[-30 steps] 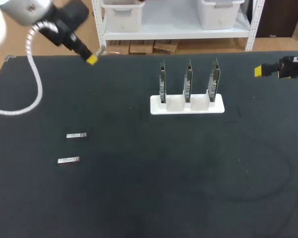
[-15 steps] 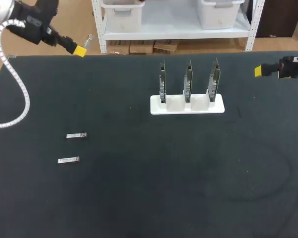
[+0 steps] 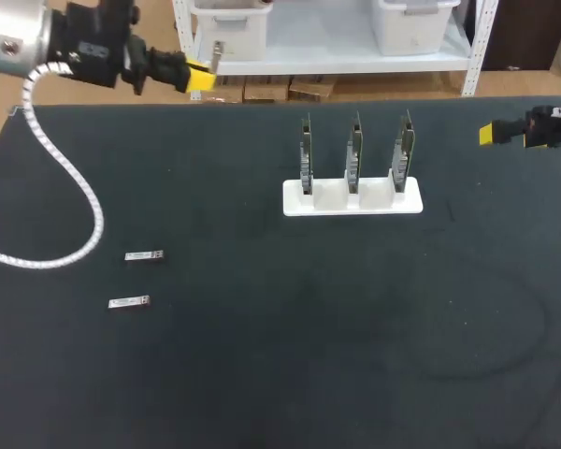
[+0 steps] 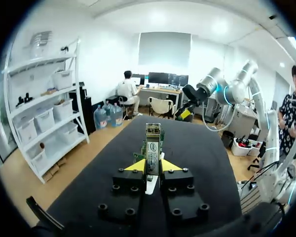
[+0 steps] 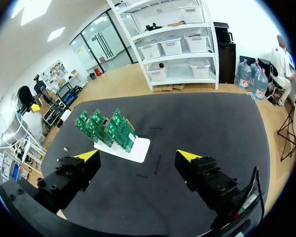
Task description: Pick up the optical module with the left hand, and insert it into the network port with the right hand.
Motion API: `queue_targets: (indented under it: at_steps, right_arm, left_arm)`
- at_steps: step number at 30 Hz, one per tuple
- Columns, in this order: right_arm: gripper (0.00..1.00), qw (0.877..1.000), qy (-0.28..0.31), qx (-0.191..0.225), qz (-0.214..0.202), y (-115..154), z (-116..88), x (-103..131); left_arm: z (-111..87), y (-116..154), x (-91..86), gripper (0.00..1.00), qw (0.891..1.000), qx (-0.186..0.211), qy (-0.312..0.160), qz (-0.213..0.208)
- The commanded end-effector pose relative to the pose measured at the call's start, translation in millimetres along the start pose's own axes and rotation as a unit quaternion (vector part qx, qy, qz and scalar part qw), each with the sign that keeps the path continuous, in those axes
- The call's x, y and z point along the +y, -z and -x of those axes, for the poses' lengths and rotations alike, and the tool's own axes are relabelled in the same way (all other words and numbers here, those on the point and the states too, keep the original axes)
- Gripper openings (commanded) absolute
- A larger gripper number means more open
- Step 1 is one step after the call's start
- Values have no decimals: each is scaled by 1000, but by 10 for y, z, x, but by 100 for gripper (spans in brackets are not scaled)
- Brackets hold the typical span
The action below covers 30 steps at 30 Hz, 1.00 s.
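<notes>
The left hand (image 3: 202, 77) is clenched on the optical module (image 4: 152, 145), which juts out past its yellow tips, well left of the white card stand (image 3: 352, 198) and over the worktop's (image 3: 280, 355) far edge. The right hand (image 5: 138, 156) hangs released, right of the stand.

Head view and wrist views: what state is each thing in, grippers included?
left gripper: shut on the held optical module.
held optical module: gripped, sticking out ahead of the fingertips.
loose optical modules: lying flat on the table, apart.
circuit boards: upright in the white holder.
right gripper: open, empty.
</notes>
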State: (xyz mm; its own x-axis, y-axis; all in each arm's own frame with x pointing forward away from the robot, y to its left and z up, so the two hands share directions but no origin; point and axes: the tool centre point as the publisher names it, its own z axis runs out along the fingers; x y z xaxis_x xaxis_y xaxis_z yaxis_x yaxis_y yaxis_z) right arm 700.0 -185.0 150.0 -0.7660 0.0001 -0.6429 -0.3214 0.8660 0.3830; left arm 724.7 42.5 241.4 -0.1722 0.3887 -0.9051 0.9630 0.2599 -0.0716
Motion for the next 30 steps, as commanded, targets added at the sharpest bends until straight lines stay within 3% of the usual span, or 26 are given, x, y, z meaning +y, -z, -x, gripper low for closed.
queue_targets:
  at_steps: [1,6,19,30]
  right_arm:
    - [100,1000,0,0,0,0,0,0]
    - [100,1000,0,0,0,0,0,0]
    - [100,1000,0,0,0,0,0,0]
    - [100,1000,0,0,0,0,0,0]
  left_arm:
    - [27,-183,-47,0,992,-128,9,-3]
    - [134,-259,-73,0,988,-153,27,-8]
    - [136,-269,-89,0,989,-149,23,-7]
    - [389,-867,-327,0,985,-167,-12,-40]
